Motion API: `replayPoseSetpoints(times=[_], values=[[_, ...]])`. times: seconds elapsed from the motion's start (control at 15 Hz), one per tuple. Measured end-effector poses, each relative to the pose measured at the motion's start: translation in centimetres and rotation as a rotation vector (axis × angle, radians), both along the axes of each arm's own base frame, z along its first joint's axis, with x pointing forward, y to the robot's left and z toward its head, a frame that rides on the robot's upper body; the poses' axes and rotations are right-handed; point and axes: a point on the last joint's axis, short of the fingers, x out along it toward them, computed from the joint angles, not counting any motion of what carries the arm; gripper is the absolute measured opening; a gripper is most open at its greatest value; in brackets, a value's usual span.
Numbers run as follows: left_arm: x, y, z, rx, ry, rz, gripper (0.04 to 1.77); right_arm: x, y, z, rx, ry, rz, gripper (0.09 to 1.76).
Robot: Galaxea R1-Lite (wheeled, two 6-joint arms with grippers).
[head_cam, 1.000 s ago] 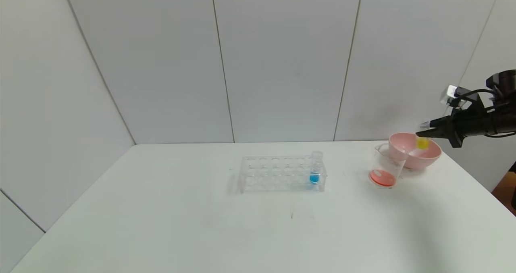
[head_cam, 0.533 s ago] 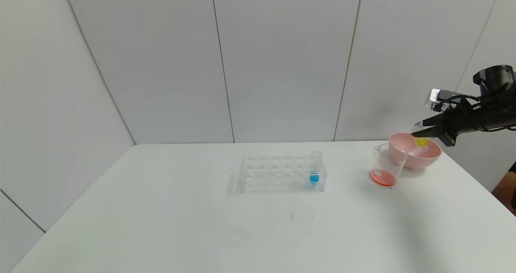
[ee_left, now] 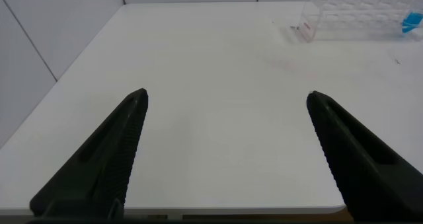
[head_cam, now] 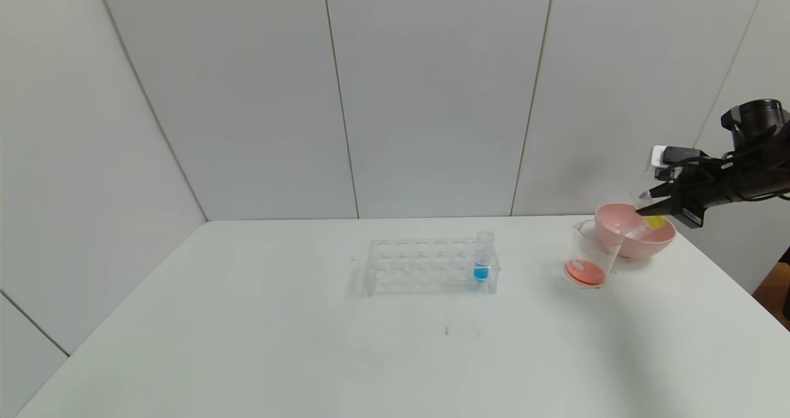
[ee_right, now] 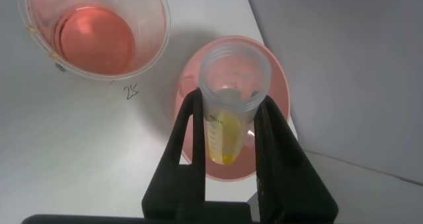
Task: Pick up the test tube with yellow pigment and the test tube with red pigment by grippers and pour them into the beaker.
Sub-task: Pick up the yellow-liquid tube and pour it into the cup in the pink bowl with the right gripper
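My right gripper (head_cam: 645, 203) is shut on the test tube with yellow pigment (head_cam: 653, 221) and holds it tilted above the pink bowl (head_cam: 639, 242). In the right wrist view the tube (ee_right: 228, 112) sits between my fingers (ee_right: 187, 128), its open mouth facing the camera and yellow liquid inside. The clear beaker (head_cam: 591, 262) stands beside the bowl with red-orange liquid in its bottom; it also shows in the right wrist view (ee_right: 96, 32). The test tube with red pigment is out of view. My left gripper (ee_left: 226, 96) is open and empty over the table's near-left part.
A clear tube rack (head_cam: 426, 267) stands mid-table with a blue-liquid tube (head_cam: 482, 260) at its right end. The rack (ee_left: 350, 16) also shows in the left wrist view. The bowl sits near the table's far right corner, close to the wall.
The right wrist has turned and shifted a little over the bowl, and the yellow tube has tilted further with its liquid moved slightly right. Nothing else has moved.
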Motion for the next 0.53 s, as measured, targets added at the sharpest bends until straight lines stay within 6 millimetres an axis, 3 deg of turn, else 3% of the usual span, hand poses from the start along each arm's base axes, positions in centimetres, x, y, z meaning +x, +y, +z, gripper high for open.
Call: replayPoseSetpoints(times=[0.53], values=[[0.0,0.0,0.0,0.0,0.0,0.0,1.72,-0.26,0.53,0.72,-0.106,-0.03,0.034,0.49]])
